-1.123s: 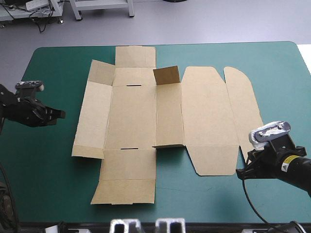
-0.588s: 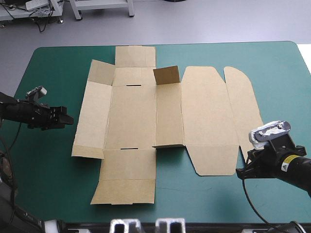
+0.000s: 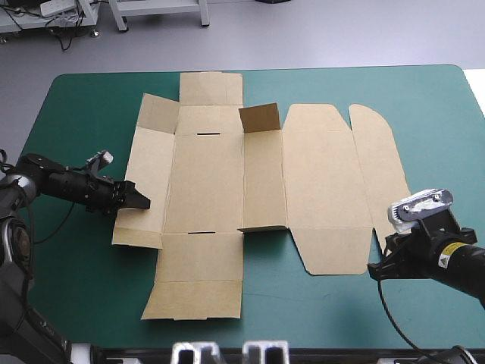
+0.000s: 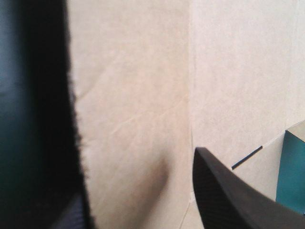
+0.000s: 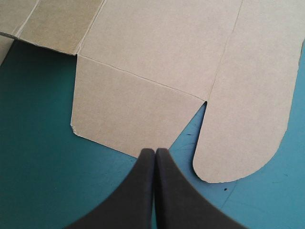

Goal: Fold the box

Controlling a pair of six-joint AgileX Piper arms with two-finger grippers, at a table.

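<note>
Meets the left flap of the flat box point(image 3: 212, 174) with the left gripper point(image 3: 141, 202), fingers parted; rests the right gripper point(image 5: 155, 152), fingers pressed together, just off its near right flap.

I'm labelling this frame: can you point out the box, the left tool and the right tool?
box point(image 3: 204, 182): high view, on its wide middle panel.
left tool point(image 3: 141, 202): high view, at its fingertips over the box's left flap.
right tool point(image 5: 155, 152): right wrist view, where its shut fingertips meet.
</note>
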